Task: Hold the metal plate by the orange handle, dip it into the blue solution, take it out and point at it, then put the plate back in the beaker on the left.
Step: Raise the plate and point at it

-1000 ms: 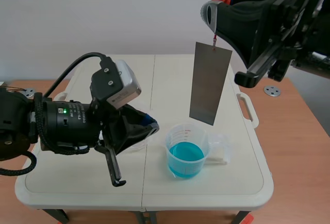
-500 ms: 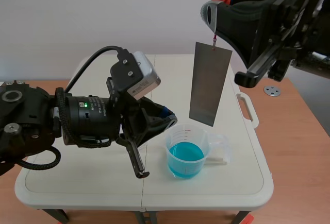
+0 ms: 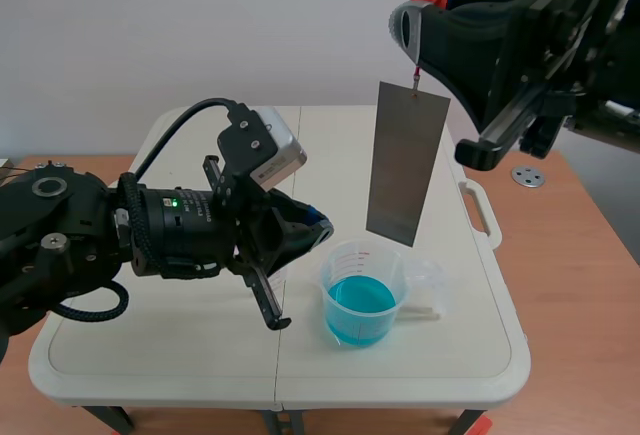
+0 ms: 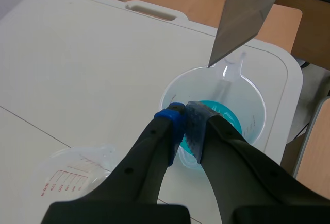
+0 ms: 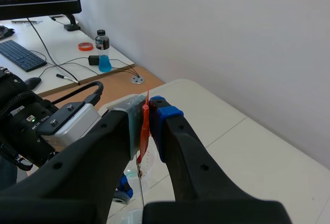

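Metal plate [image 3: 407, 163] hangs upright over the beaker of blue solution [image 3: 362, 297], clear of the liquid, its orange handle [image 5: 145, 125] pinched between the fingers of the right gripper [image 5: 148, 112]. The left gripper [image 4: 184, 123], fingers closed together on nothing, is held well above the table. An empty beaker [image 4: 69, 175] stands under the left arm.
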Controlling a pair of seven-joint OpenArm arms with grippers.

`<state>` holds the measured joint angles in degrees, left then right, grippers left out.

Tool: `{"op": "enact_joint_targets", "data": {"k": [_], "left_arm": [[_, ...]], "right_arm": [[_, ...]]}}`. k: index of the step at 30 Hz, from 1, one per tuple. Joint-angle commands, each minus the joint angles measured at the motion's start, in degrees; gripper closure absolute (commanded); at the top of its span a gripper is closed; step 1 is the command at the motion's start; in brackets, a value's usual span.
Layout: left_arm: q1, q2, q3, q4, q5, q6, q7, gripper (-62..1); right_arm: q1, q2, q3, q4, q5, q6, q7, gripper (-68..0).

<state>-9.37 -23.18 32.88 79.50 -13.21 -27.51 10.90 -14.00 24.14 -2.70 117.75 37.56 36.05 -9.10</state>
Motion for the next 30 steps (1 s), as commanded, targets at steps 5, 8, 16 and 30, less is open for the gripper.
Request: {"op": "enact_joint_targets", "data": {"k": [5,8,16,30], "left_arm": [[-0.5,0.1,-0.1,1.0,-0.5,-0.1,-0.8,-1.6],[-0.4,-0.9,-0.2,1.1,-0.7,0.0,-0.9,-1.6],[5.3,-7.7,-7.3,6.8,-0.7,4.3,-3.5,-1.6],[33.5,-24.0,-30.6,14.7,-2.2,14.1,-6.0,-1.6]], "right_arm": [[0.8,0.3,0.0,0.9,0.7,0.0,1.0,-1.3],[0.8,0.3,0.0,0.9,0.7,0.0,1.0,-1.3],[0.8,0.3,0.0,0.9,0.6,0.0,0.5,-1.3],[0.8,0.3,0.0,0.9,0.6,0.0,0.4,-1.3]]}}
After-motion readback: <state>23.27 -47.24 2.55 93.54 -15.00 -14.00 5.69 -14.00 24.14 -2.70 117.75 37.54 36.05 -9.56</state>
